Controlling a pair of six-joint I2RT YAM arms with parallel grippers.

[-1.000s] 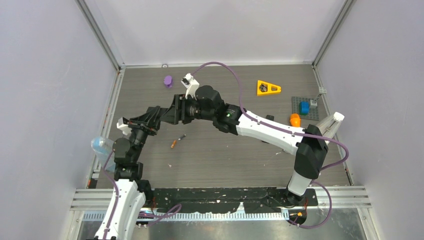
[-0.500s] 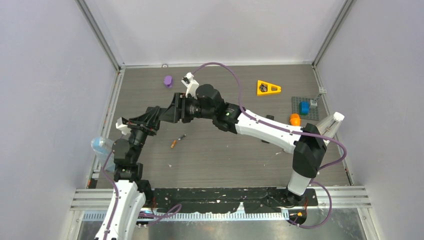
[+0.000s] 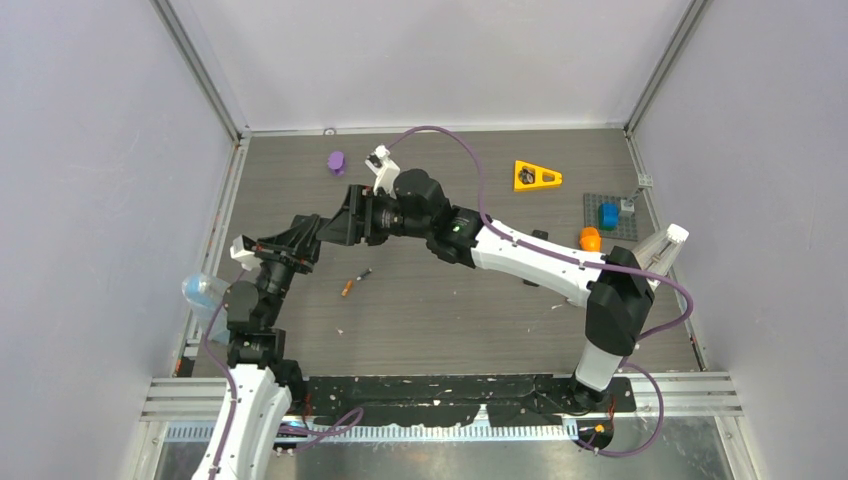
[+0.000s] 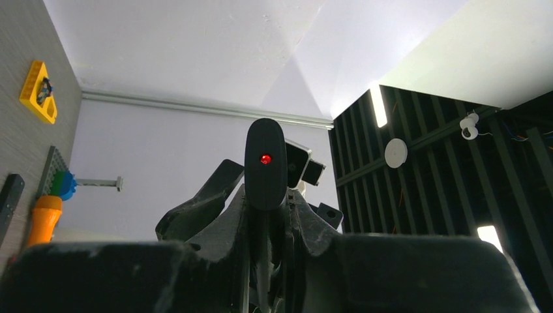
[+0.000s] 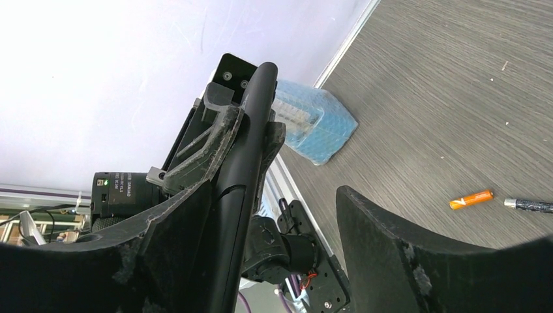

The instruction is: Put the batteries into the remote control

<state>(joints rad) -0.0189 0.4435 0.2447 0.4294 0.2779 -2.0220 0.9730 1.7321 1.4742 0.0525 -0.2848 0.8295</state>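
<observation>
one orange battery (image 5: 471, 199), one dark battery (image 5: 529, 205), one remote (image 4: 265, 163) held aloft

— We see the remote (image 4: 265, 163) as smooth black plastic, faintly glossy.
— And we find the fingers (image 5: 404, 261) matt and rough, frayed pale at the edges. The table (image 5: 424, 98) looks like matt grey wood grain.
— The bag (image 5: 313, 120) is crinkled clear plastic. The orange battery (image 5: 471, 199) shines a little.
</observation>
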